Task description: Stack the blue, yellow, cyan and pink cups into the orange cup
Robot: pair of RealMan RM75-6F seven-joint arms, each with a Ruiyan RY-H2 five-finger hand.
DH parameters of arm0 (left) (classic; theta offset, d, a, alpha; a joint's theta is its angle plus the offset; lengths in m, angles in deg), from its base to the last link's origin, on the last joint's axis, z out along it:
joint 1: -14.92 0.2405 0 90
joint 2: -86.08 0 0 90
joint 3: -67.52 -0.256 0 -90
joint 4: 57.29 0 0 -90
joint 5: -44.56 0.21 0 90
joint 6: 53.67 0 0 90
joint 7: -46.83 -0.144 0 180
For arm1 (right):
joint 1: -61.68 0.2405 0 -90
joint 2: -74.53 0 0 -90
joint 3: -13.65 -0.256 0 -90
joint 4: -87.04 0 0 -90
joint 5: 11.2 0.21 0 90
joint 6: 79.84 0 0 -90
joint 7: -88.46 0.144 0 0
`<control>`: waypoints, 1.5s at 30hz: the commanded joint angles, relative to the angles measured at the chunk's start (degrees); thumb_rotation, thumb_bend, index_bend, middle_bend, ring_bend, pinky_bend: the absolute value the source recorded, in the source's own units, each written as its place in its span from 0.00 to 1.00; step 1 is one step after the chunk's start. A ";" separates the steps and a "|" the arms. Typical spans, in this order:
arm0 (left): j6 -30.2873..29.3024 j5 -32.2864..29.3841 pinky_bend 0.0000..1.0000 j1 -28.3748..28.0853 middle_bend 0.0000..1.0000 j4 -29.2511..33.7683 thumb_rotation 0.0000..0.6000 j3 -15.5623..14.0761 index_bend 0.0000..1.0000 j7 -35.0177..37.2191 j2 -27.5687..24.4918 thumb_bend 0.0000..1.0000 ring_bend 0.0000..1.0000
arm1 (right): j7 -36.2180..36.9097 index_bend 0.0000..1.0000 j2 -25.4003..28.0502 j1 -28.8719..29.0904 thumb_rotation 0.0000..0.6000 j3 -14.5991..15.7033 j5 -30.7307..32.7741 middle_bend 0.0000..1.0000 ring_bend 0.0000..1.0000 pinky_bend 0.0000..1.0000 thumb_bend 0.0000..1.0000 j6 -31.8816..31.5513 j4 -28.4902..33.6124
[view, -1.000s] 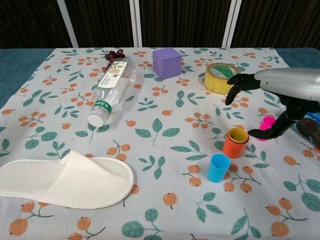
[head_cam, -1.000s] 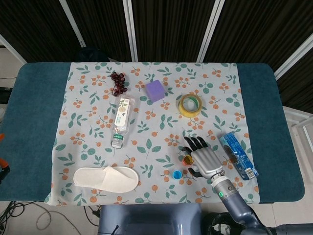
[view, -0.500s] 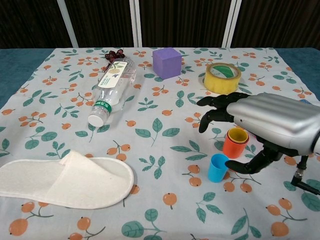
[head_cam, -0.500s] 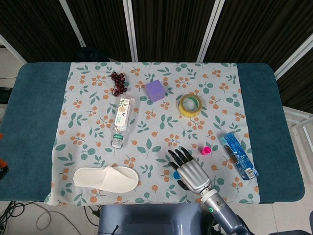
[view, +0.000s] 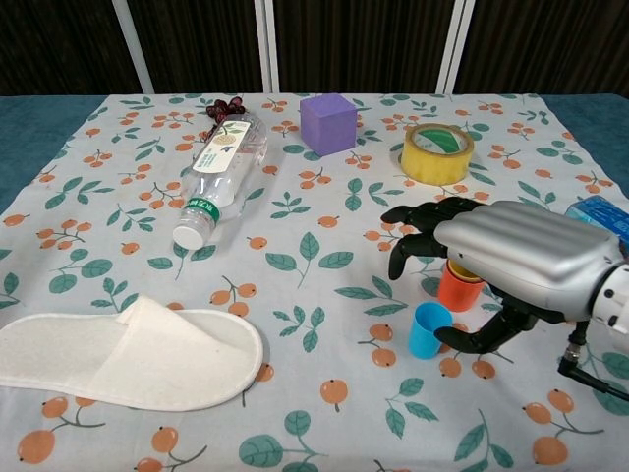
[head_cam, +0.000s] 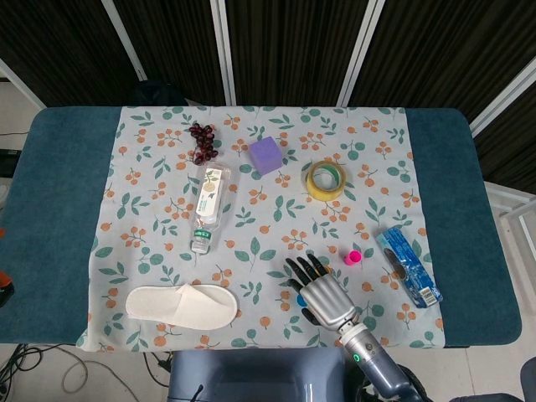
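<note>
Tablecloth (view: 118, 256) holds all items | right hand (view: 511, 261) hovers over cups, fingers apart, empty, thumb just beside blue cup (view: 428, 329), likely next pick | orange cup (view: 457, 288) near right, yellow nested inside | pink cup (head_cam: 353, 257) far-right, apart | left hand unseen

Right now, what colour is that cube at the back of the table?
Purple; the cube shows best in the chest view.

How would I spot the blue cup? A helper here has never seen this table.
Look at the floral tablecloth's near right part, by the robot's right hand. The blue cup stands upright there, just nearer than the orange cup; it is the only blue one and holds nothing.
</note>
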 commanded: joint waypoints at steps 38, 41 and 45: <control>0.07 0.06 0.08 -0.04 0.03 -0.09 1.00 -0.09 0.15 -0.44 0.04 0.81 0.02 | 4.81 0.47 -1.31 -2.50 1.00 -2.10 0.10 0.00 0.00 0.06 0.45 3.43 -4.70; 0.11 0.09 0.08 -0.06 0.03 -0.10 1.00 -0.10 0.16 -0.44 0.04 0.81 0.02 | 4.94 0.49 -1.25 -2.64 1.00 -2.20 -0.03 0.00 0.00 0.06 0.46 3.45 -4.53; 0.09 0.08 0.08 -0.04 0.03 -0.09 1.00 -0.10 0.16 -0.36 0.03 0.81 0.02 | 5.01 0.49 -0.87 -2.74 1.00 -2.31 -0.52 0.00 0.00 0.06 0.46 3.44 -3.85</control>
